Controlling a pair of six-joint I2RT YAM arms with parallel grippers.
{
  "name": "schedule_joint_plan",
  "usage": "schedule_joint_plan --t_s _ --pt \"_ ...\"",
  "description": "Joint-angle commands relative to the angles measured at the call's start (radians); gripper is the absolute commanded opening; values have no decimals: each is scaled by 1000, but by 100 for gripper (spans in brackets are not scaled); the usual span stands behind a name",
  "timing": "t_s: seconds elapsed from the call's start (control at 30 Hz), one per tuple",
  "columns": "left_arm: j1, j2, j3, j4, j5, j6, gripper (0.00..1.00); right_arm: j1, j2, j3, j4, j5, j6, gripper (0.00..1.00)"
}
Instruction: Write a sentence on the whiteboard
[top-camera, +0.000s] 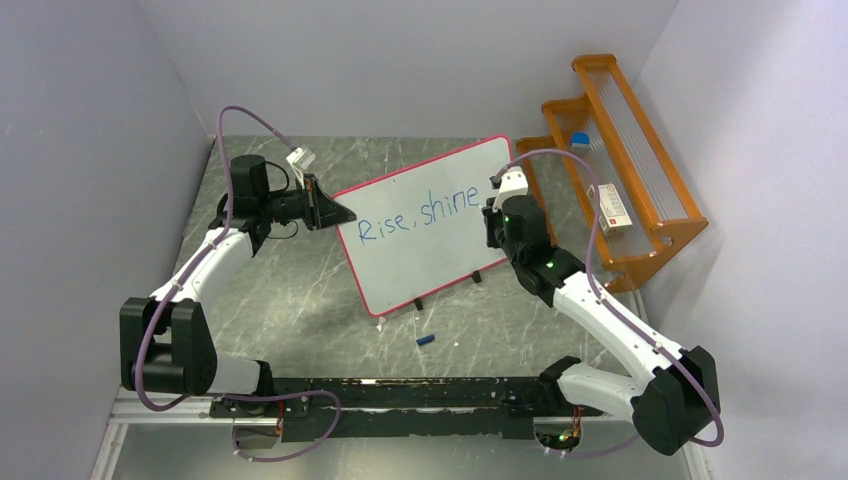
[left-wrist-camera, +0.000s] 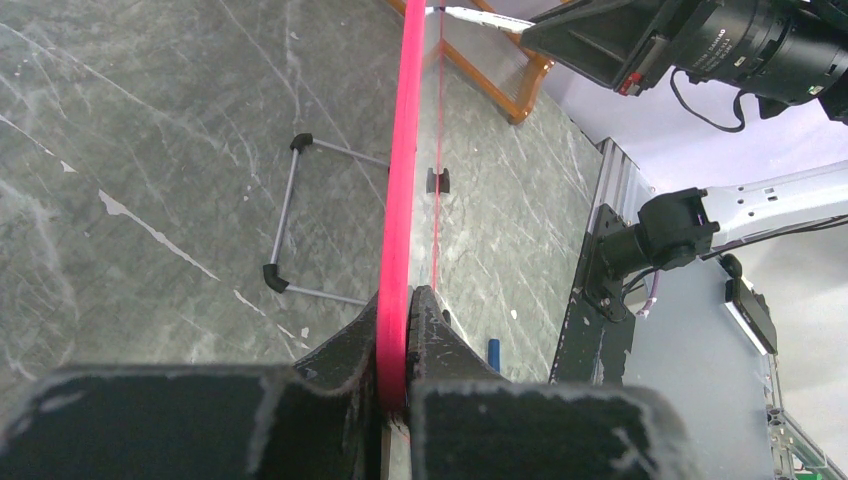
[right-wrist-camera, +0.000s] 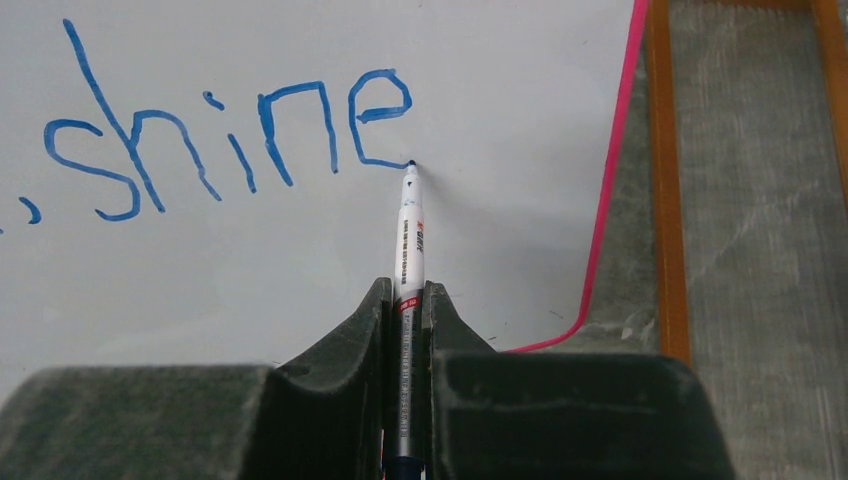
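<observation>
Right wrist, marker (right-wrist-camera: 408, 250) meets sentence (right-wrist-camera: 230, 140) (unseen overhead)

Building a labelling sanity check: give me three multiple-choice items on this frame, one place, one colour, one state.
1. Where on the whiteboard is the marker tip?
A. at the end of the "e" in "shine"
B. on the "R"
C. at the bottom left corner

2. What colour is the sentence?
A. red
B. blue
C. black

3. The left claw is:
A. open
B. shut on a cloth
C. shut on the whiteboard's frame

Answers: 1 A, the right wrist view shows the tip at the tail of the "e". 2 B, every stroke is blue. 3 C, the left wrist view shows it pinching the pink-red edge.
</observation>
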Motion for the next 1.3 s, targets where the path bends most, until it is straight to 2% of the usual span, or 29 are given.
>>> schedule_joint_plan --t_s 0.0,0.43,0.9,1.07,1.27 --pt "-24 33 -18 -90 -100 114 5 -7 -12 -4 46 31 -12 0" --pt "-24 33 -15 -95 -106 118 5 -5 -119 -11 -27 -79 -3 0" --pt "-24 21 -15 -107 -128 123 5 39 -261 -103 -85 -142 41 0" --pt "-24 19 -18 -105 -132 120 5 114 -278 -131 -81 -119 63 0" --pt "-24 14 -20 -104 -136 118 5 310 -257 -161 -43 53 96 0"
